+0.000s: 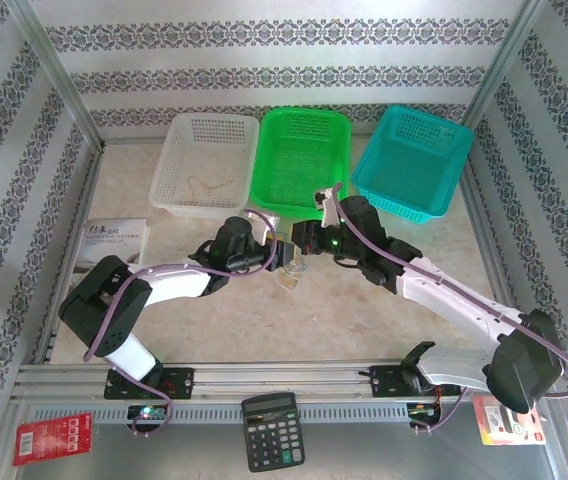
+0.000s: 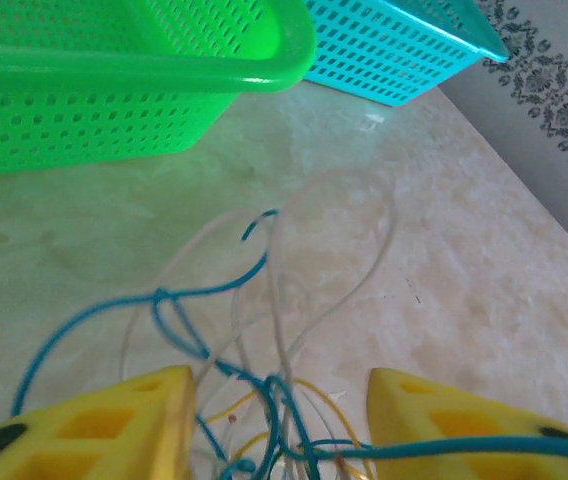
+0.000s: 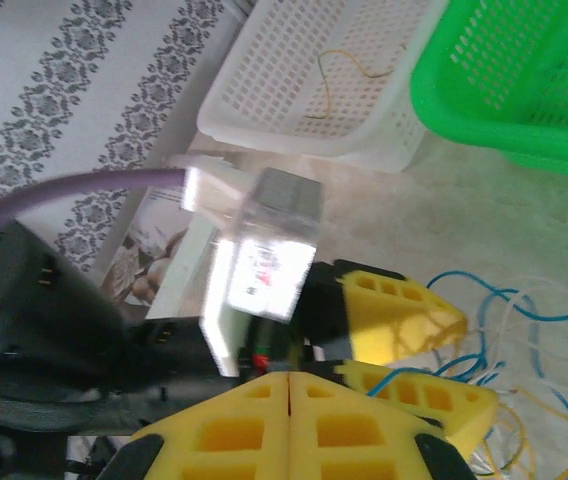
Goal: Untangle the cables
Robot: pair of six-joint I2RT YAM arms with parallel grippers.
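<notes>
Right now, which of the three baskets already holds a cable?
The white basket, leftmost: a thin yellowish cable lies inside it. The green basket and turquoise basket look bare.

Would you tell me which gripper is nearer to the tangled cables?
Left. The left gripper straddles the cables, jaws either side; the right gripper, shut, sits just beside them.

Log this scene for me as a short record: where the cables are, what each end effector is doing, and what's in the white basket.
cables: tangled blue, white and yellow strands on the table, on the near side of the green basket
left end effector: open, straddling the tangle
right end effector: shut, close beside the left one; whether it pinches a strand cannot be told
white basket: one yellowish strand inside
</notes>
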